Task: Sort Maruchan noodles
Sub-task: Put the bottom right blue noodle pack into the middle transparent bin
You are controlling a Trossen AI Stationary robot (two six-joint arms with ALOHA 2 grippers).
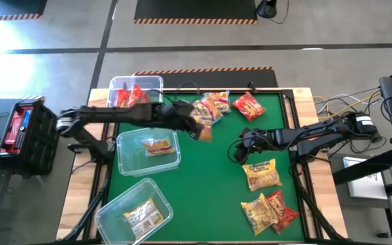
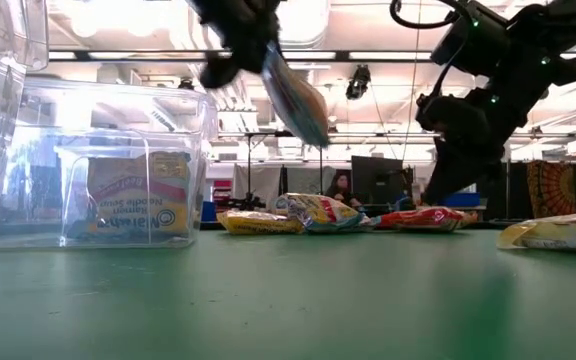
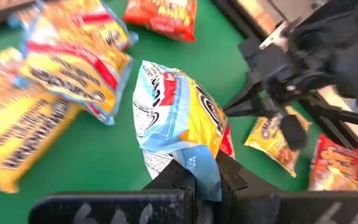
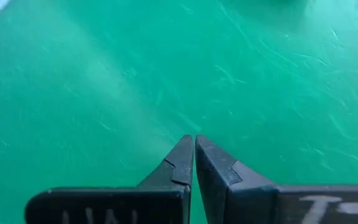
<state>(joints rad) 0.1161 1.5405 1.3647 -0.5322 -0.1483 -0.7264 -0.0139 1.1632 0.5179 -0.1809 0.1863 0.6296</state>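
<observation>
Three clear plastic bins (image 1: 148, 151) sit along the left side of the green-topped desk (image 1: 209, 184). A red toolbox (image 1: 17, 126) stands farther left, off the desk.

My left gripper (image 1: 197, 129) hangs above the mat (image 1: 209, 184), pinching one packet (image 3: 179, 118), right of the middle bin (image 1: 148, 151). Far bin (image 1: 136, 92) sits behind that one, near bin (image 1: 133, 211) in front, each with a packet in it. A packet cluster (image 1: 213, 107) lies behind my left gripper. My right gripper (image 1: 240, 148) is pinched together over bare mat, three packets (image 1: 267, 197) in front of it
</observation>
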